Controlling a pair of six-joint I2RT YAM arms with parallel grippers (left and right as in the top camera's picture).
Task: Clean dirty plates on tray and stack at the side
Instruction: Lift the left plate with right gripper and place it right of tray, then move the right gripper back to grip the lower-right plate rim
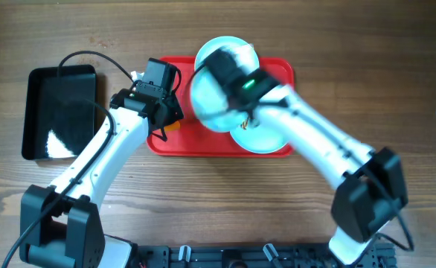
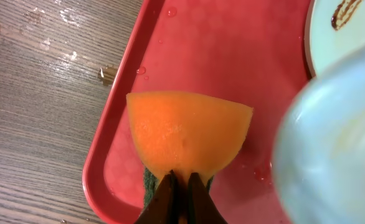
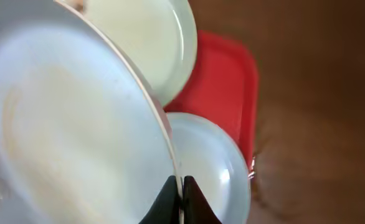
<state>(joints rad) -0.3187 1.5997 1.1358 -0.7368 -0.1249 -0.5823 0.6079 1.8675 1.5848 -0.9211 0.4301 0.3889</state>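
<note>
The red tray [image 1: 277, 71] lies mid-table. My right gripper [image 3: 181, 186] is shut on the rim of one pale plate [image 3: 70, 124], which it holds tilted above the tray [image 3: 232, 81]; in the overhead view this plate [image 1: 209, 100] looks blurred. A second plate [image 1: 233, 46] rests at the tray's far edge. A third plate [image 1: 266, 141] at the near edge carries a brown smear [image 2: 344, 12]. At the tray's left end my left gripper [image 2: 181, 186] is shut on an orange sponge [image 2: 189, 134] with a green underside, close to the tray floor [image 2: 232, 62].
A glossy black bin [image 1: 58, 112] stands on the wooden table left of the tray. Water drops lie on the tray floor and on the wood beside its left rim. Both arms reach in from the near edge.
</note>
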